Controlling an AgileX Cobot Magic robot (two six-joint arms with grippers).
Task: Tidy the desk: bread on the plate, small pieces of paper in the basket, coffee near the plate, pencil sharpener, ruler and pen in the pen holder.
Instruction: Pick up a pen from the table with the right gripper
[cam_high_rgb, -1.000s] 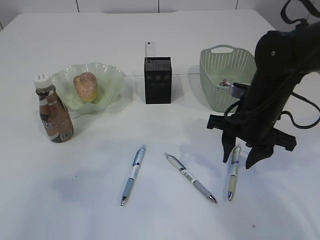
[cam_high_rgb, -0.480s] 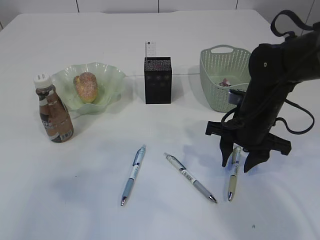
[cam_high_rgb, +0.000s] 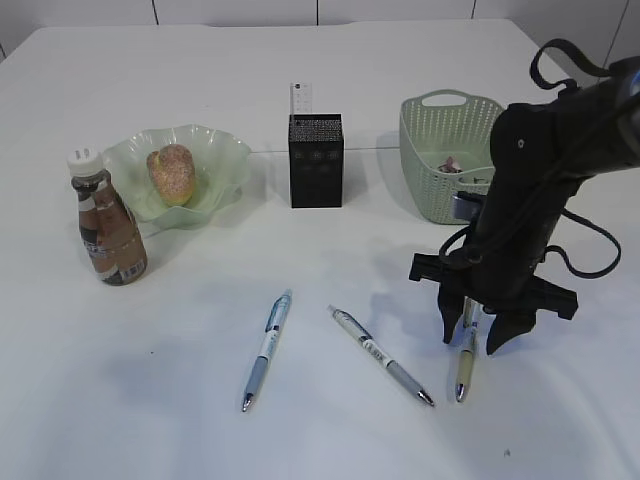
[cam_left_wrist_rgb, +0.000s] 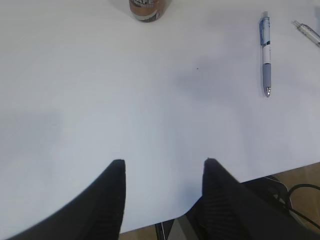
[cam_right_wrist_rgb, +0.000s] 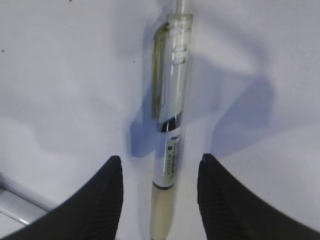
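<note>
The exterior camera looked down at a slant across the desk (cam_high_rgb: 300, 60). The right wrist camera looked closely between its jaws at the olive pen (cam_right_wrist_rgb: 170, 130) (cam_high_rgb: 466, 350), shared with the exterior. The left wrist camera sat farther back.

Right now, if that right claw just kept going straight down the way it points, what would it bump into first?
Most likely the beige pen lying on the desk. The right gripper points down with its fingers open on either side of that pen, and nothing else shows in between.

Black arm (cam_high_rgb: 535, 190), looping black cables (cam_high_rgb: 585, 262)
</note>
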